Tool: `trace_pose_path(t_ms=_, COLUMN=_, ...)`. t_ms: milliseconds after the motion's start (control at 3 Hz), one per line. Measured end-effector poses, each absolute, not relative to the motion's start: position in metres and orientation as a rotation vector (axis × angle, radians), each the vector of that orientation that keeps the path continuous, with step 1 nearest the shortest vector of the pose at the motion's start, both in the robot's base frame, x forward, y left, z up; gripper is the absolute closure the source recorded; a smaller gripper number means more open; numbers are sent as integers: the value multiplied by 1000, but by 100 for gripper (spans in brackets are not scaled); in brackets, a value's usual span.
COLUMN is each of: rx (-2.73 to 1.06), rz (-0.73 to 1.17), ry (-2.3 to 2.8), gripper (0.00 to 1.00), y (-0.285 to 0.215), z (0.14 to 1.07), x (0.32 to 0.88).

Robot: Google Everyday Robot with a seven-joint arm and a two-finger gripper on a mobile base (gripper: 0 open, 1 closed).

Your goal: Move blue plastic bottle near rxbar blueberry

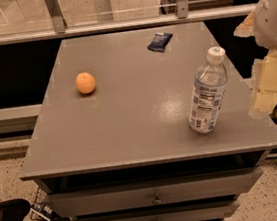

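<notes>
The blue plastic bottle (207,92) stands upright on the right side of the grey table top (134,118), white cap on, near the front right. The rxbar blueberry (160,41) lies flat at the far edge of the table, right of centre, well behind the bottle. My gripper (263,92) is a pale cream shape off the table's right edge, just right of the bottle and apart from it. The white arm (272,13) rises above it at the upper right. The gripper holds nothing.
An orange (86,82) sits on the left part of the table. Drawers with round knobs (156,199) are below the front edge. A rail (118,24) runs behind the table. A dark object (6,219) sits on the floor at lower left.
</notes>
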State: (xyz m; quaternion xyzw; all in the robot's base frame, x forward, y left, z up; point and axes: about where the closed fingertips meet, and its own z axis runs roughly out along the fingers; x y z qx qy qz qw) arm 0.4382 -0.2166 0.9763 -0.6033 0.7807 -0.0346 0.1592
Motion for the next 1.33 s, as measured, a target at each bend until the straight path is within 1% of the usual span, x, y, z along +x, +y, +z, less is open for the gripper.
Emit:
trace_pose_path(t_ms=667, rx=-1715, rz=-87, ry=2220, gripper=0, y=-217, z=976, x=438)
trace_pose_path(t_ms=1333, rx=-1585, rz=92, ry=2067, gripper=0, y=-226, z=966, x=449)
